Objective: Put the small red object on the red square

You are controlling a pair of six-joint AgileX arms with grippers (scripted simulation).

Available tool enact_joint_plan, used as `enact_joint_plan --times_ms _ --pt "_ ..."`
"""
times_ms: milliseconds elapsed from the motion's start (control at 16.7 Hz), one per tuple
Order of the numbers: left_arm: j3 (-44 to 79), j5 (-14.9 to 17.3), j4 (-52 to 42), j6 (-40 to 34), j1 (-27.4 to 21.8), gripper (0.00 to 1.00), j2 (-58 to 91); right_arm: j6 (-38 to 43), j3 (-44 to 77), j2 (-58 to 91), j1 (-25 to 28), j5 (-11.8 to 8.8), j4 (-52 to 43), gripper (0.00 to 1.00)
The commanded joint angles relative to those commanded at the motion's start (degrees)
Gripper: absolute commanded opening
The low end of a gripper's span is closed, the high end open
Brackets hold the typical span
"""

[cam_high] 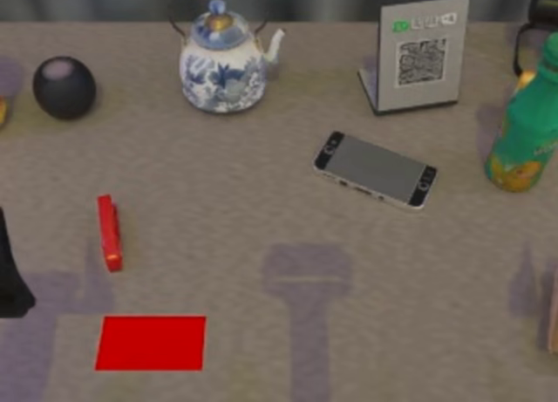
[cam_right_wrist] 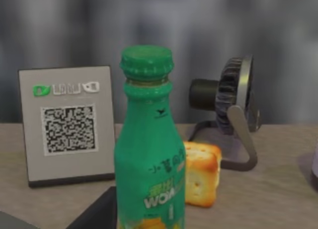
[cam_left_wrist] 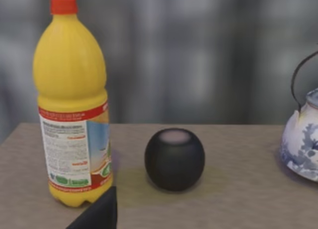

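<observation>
Grey-brown tabletop, blurred grey backdrop behind it. Nearest edge, left side: the red square [cam_high: 151, 343] lies flat and bare. Just beyond it, apart from it, the small red object [cam_high: 109, 232] lies flat, long axis running near-to-far, orange tip toward the square. Not placed yet.

Left gripper [cam_high: 10, 275] sits at the left table edge, level with the bar; only a dark bit of it shows, so open or closed: can't tell. Right gripper [cam_high: 553, 310] is barely in frame at the right edge, looks parked; fingers can't be read either.

Handling guess: bar looks rigid, light, smooth-sided. Pinch across the narrow width at mid-length, fingers straddling the long sides, so it doesn't pivot. Low profile, so fingertips need to get close to the table. Left arm is the obvious pick.

Mid-table: phone [cam_high: 376, 169], well clear of the path. Far row: black sphere [cam_high: 64, 87], blue-and-white teapot [cam_high: 224, 64], QR sign [cam_high: 422, 51], green bottle [cam_high: 527, 127]. Left wrist view also shows a yellow bottle [cam_left_wrist: 73, 102] beside the sphere.
</observation>
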Motion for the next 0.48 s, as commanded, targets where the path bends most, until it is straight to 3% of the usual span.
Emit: enact_joint_plan --times_ms 240,480 --pt "1.7 0.0 -1.3 -0.4 -0.1 1.00 1.7 0.0 0.0 0.0 0.0 0.0 0.0 1.00" --pt "12.1 0.0 -8.4 -2.8 -1.2 1.00 12.4 0.0 0.0 0.0 0.0 0.0 0.0 1.00"
